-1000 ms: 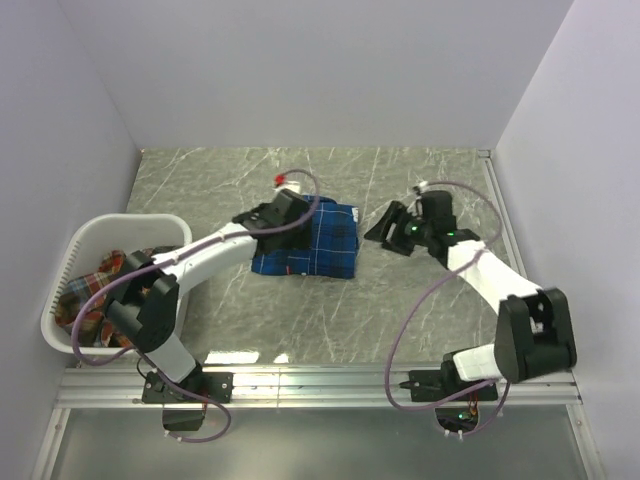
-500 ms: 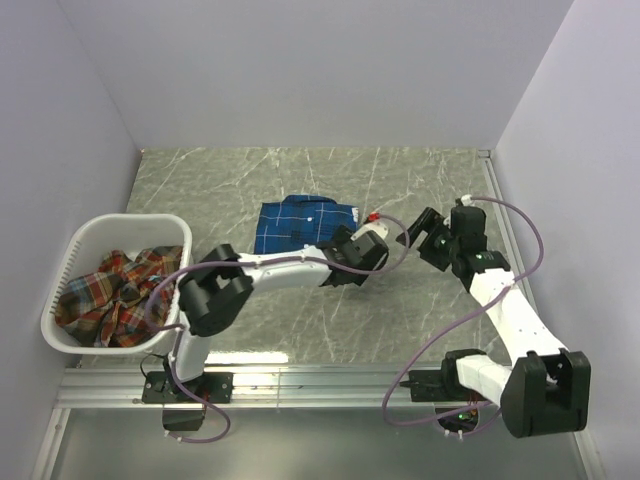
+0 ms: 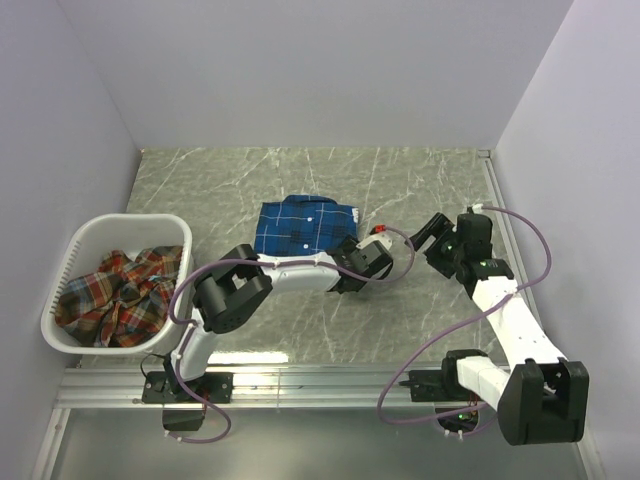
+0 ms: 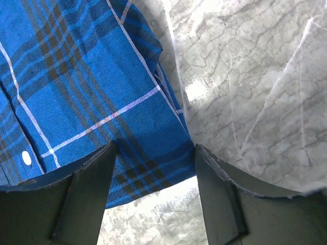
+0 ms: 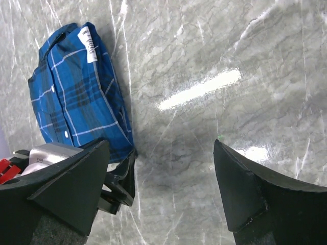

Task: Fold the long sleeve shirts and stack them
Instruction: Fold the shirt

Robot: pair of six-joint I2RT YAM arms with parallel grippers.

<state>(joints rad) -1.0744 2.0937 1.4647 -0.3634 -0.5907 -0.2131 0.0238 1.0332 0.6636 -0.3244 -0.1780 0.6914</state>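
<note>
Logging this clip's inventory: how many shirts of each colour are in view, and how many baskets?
Blue plaid shirt: 1
Red-orange plaid shirt: 1
White laundry basket: 1
Total: 3

Take the folded royal blue plaid button-up shirt (image 3: pixel 305 225) as your mark. It lies flat on the grey marbled surface (image 3: pixel 250 180), about mid-width and toward the far side. Well to its left, against the surface's left edge and nearer the arm bases, stands the white plastic laundry basket (image 3: pixel 135 217). The crumpled red-orange plaid shirt (image 3: pixel 115 295) lies in it. Your left gripper (image 4: pixel 154 150) is at the blue shirt's near right corner, its fingers (image 4: pixel 92 189) spread above that corner. Your right gripper (image 5: pixel 161 145) hangs to the right of the blue shirt, apart from it and farther right than the left gripper, with only bare surface beneath its fingers.
</note>
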